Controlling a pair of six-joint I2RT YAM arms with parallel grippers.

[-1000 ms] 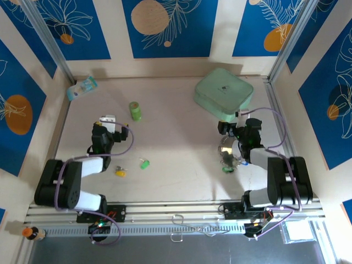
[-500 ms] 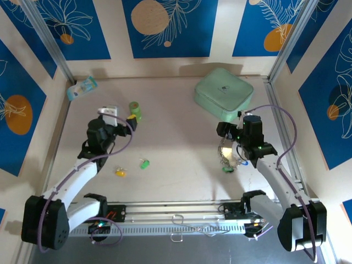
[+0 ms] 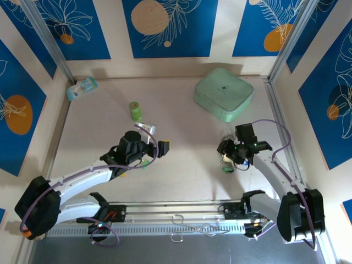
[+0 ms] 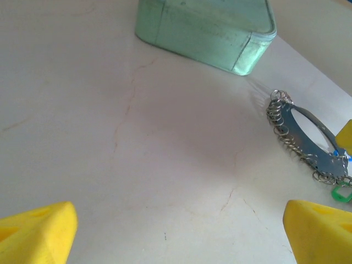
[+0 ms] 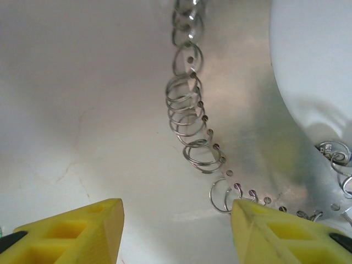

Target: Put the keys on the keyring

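Right gripper (image 5: 176, 234) hangs with its jaws spread above the keyring (image 5: 258, 137), whose small split rings lie on the pale, hairline-cracked table (image 5: 82, 82). Left gripper (image 4: 181, 231) gapes wide over bare tabletop. A green key (image 4: 341, 193) lies just beside the keyring. Blue leaf-patterned walls (image 3: 165, 27) enclose the table.
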